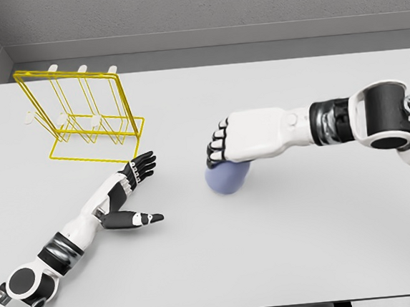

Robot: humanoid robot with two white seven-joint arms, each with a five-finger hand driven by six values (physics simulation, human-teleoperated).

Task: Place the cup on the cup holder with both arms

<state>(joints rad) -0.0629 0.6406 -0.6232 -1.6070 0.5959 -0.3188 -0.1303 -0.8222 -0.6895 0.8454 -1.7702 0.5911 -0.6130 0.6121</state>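
The cup (227, 179) is held near the frame's centre, directly under the right robot hand (226, 146), whose fingers curl over its top. The left robot hand (133, 192), fingers spread and empty, lies at lower left, just below the yellow holder (79, 114).
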